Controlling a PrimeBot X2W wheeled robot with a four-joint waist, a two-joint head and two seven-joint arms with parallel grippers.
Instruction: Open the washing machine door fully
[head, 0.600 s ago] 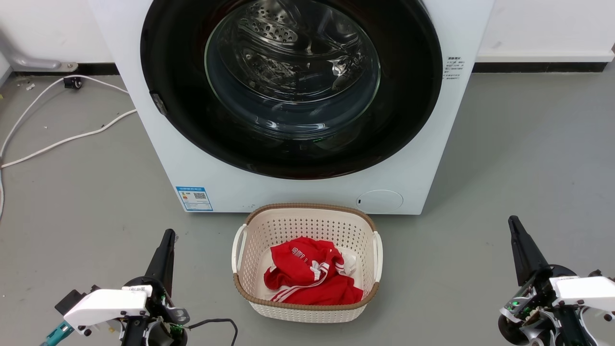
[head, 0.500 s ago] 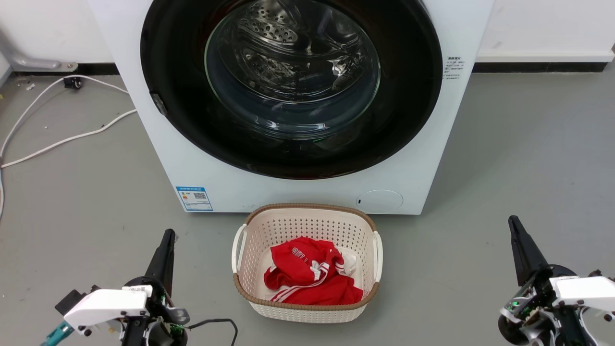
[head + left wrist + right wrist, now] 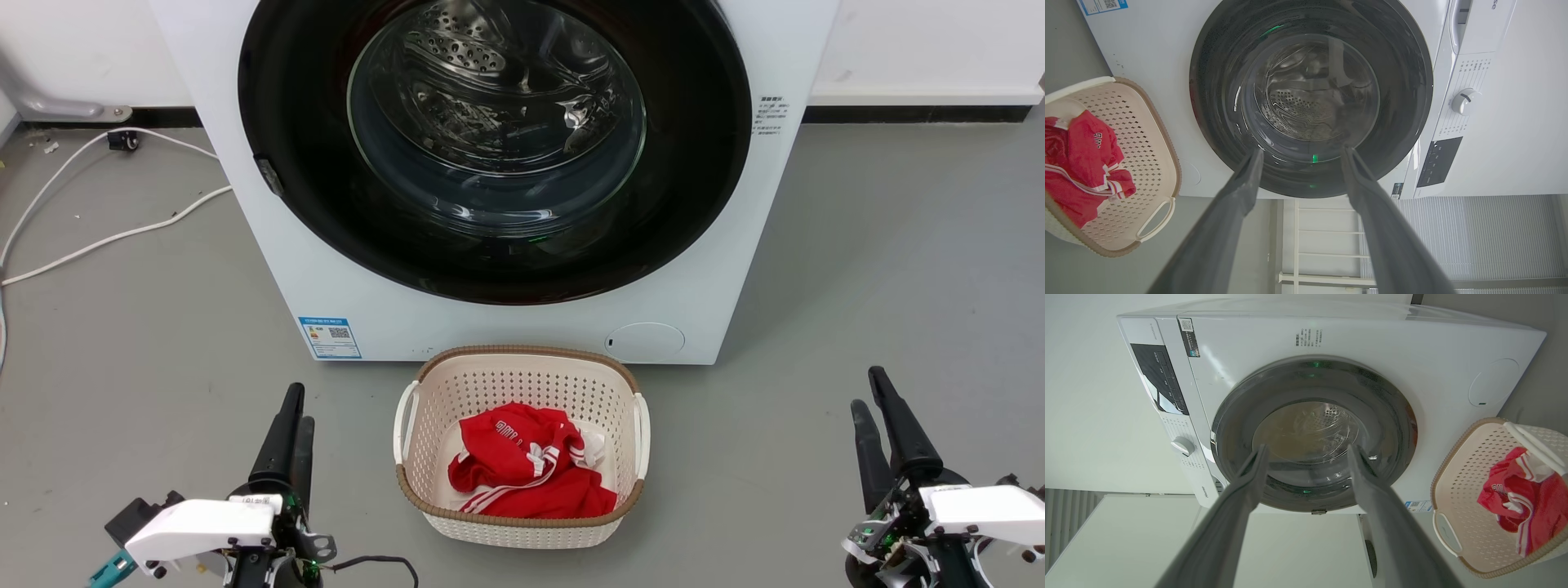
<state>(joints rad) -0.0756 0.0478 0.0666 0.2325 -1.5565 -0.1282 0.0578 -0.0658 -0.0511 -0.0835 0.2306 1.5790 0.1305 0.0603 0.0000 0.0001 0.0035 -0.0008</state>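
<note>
The washing machine door (image 3: 694, 163) is a glossy black disc with a clear glass bowl at its centre, lying flat against the white machine (image 3: 735, 286). A small grey catch (image 3: 268, 175) sits on its left rim. My left gripper (image 3: 299, 406) hovers over the floor at the lower left, well short of the machine, open and holding nothing. In the left wrist view the door (image 3: 1216, 81) shows beyond the spread fingers of the left gripper (image 3: 1302, 150). My right gripper (image 3: 867, 389) is at the lower right, also open. It faces the door (image 3: 1392, 416) in the right wrist view, with the right gripper (image 3: 1306, 448) empty.
A cream basket (image 3: 522, 355) with a red garment (image 3: 531, 474) stands on the grey floor just in front of the machine, between my grippers. White cables (image 3: 106, 237) trail across the floor at the left. The machine's dial (image 3: 1464, 101) sits above the door.
Both grippers have opened, so two fingers of each gripper now show apart. The left gripper has shifted slightly right. The door has not moved.
</note>
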